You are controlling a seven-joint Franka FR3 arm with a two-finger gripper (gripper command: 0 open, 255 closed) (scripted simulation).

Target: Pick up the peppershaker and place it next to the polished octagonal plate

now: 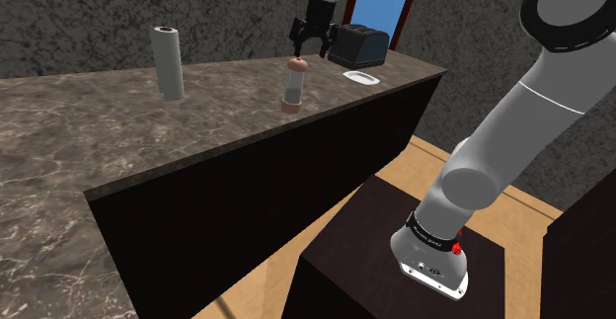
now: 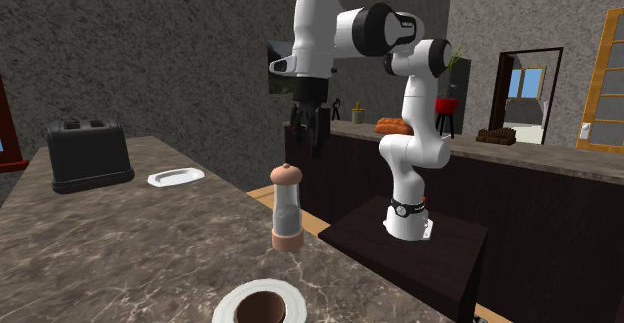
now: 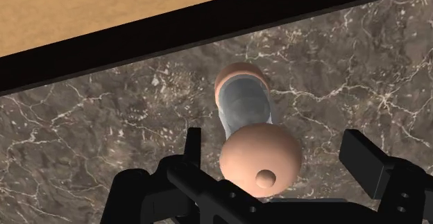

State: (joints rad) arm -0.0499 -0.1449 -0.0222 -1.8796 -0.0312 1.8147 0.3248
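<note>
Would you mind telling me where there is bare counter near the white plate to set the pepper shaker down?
Bare marble counter lies between the pepper shaker and the white plate, and more between shaker and paper towel roll. The black toaster crowds the plate's other side.

hand (image 3: 275, 141): cut by wrist view's edge | paper roll (image 2: 262, 306): cut by second exterior view's bottom edge

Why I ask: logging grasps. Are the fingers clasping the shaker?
No, the fingers stand apart, with gaps showing between them and the shaker.
</note>
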